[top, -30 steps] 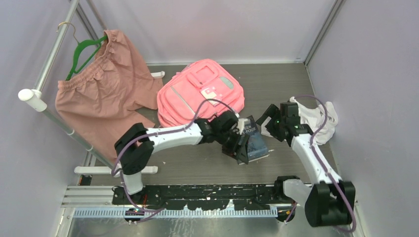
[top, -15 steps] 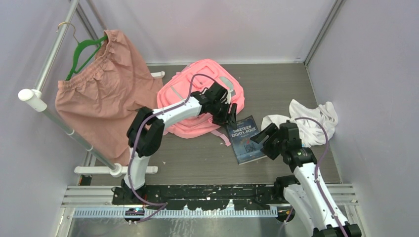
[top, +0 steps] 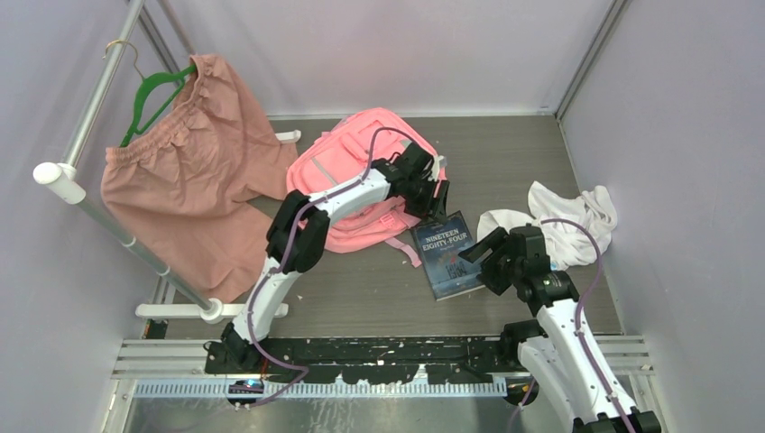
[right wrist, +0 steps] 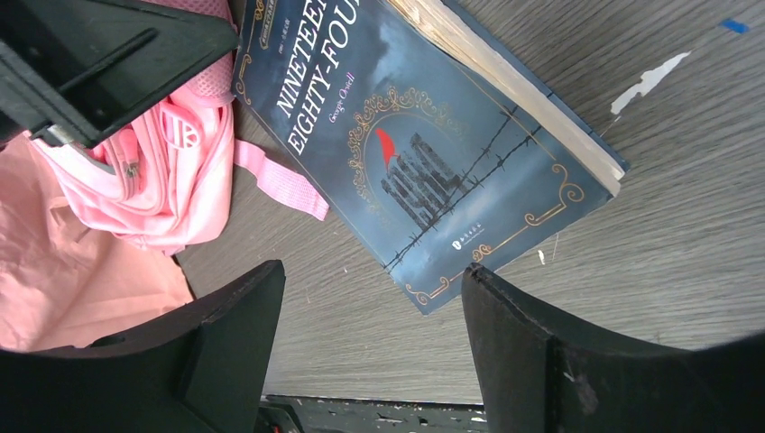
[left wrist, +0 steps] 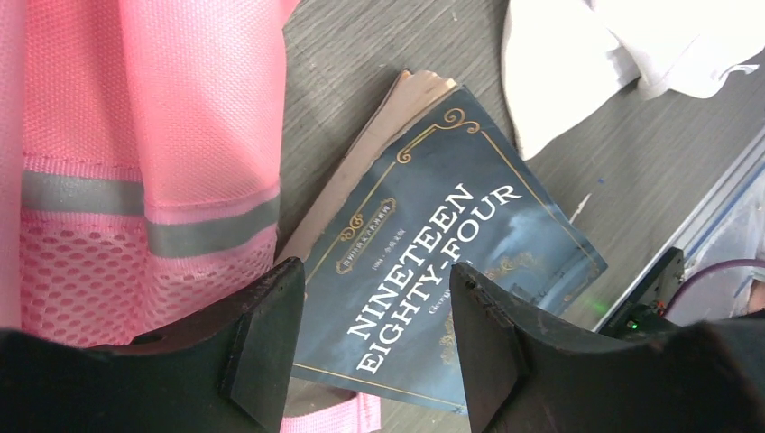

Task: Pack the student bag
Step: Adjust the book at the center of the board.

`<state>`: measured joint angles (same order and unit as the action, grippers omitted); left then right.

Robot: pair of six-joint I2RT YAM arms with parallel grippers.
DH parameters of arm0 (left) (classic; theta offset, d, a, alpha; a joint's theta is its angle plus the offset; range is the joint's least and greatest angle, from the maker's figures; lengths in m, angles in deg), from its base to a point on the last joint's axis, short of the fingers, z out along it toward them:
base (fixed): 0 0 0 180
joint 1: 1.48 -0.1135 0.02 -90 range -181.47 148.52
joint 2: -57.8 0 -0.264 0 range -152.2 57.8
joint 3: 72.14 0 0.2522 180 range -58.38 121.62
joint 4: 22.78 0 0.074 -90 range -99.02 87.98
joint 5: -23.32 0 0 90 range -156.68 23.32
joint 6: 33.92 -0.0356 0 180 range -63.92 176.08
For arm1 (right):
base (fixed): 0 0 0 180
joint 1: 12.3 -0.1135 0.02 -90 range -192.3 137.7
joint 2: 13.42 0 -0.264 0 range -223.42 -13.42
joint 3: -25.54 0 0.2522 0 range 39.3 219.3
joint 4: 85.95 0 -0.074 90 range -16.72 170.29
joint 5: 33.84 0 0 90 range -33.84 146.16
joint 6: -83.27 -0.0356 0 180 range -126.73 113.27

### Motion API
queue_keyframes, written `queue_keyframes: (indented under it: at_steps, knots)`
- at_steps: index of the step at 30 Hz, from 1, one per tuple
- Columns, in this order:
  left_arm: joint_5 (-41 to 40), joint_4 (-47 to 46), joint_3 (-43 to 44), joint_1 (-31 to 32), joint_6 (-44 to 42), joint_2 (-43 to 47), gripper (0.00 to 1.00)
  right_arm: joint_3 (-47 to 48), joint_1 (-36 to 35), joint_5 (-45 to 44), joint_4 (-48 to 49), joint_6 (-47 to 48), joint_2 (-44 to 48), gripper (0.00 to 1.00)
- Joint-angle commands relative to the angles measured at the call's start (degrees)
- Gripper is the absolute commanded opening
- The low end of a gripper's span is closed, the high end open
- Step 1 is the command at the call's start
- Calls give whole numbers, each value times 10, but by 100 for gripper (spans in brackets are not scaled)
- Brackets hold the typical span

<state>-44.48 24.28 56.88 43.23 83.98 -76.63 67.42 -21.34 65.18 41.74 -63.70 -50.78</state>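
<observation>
The bright pink student bag (top: 347, 176) lies on the table's far middle; its mesh pocket and grey stripe show in the left wrist view (left wrist: 135, 180). A dark blue book, "Nineteen Eighty-Four" (top: 448, 253), lies flat on the table just right of the bag, its near left edge beside a pink strap (right wrist: 280, 185). My left gripper (top: 431, 200) is open and empty above the bag's right edge and the book's far end (left wrist: 451, 234). My right gripper (top: 480, 262) is open and empty over the book's near right corner (right wrist: 433, 162).
A white cloth (top: 564, 216) lies crumpled at the right, close to the book. A dusty-pink garment (top: 185, 176) hangs from a green hanger on a metal rack (top: 86, 203) at the left. Walls close in the back and both sides.
The book now lies flat. My left gripper moved across and down from the book towards the bag and stayed open. My right arm pulled back to the book's near right corner.
</observation>
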Motion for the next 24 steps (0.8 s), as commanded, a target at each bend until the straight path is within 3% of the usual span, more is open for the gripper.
queue_keyframes:
  at_steps: [1, 7, 11, 14, 20, 24]
  knots:
    - [-9, 10, 33, -1, -30, -19, 61, 6, -4, -18, -3, -6, 25, 78]
    - [-35, 28, 64, 3, -58, -51, 61, -11, -3, -18, -10, -18, 36, 78]
    - [-35, 21, 39, 7, -67, -46, 61, -16, -3, -22, -20, -20, 39, 78]
    - [-25, 28, 12, 10, -59, -33, 61, 8, -3, -62, -80, -19, 20, 78]
    - [-6, 8, -120, 28, -23, 59, 60, 53, -3, -149, -200, -45, -13, 78]
    - [9, -46, -223, 37, 18, 124, 60, 14, -4, -132, -172, -75, -11, 75]
